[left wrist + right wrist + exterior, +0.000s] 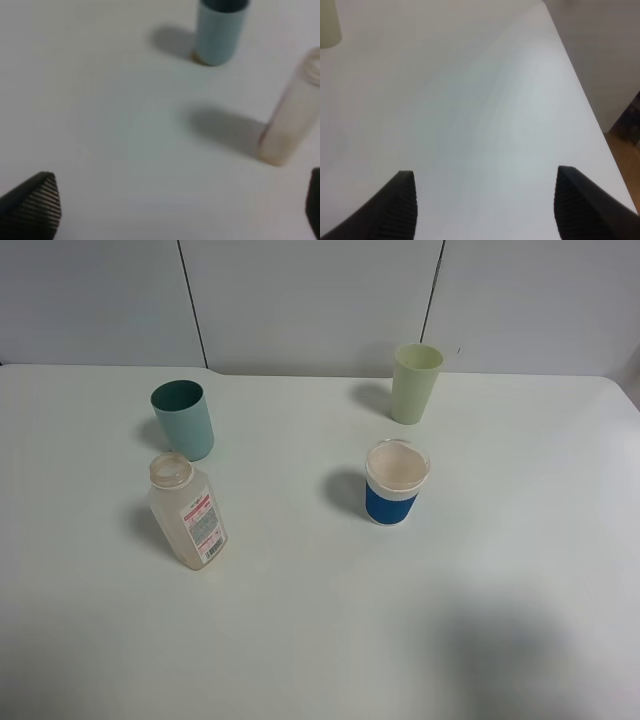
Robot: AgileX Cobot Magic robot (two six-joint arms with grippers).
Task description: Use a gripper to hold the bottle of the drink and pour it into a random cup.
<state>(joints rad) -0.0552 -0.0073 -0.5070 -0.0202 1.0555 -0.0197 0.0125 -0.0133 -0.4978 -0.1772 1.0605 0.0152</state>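
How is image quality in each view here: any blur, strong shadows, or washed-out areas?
Exterior high view: sharp, evenly lit; the bottle and teal cup cast soft shadows to their left, and a broad dim patch darkens the table at lower right. Left wrist view: noticeably soft, the bottle blurred. Right wrist view: mostly bright, featureless tabletop; the pale yellow-green cup is cropped at the corner.

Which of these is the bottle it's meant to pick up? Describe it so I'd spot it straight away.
Start at the white table and look to its left side, where a teal cup stands. Just in front of that cup is the bottle: the only squarish, see-through container, with a wide open neck and a white label with red-pink bands.
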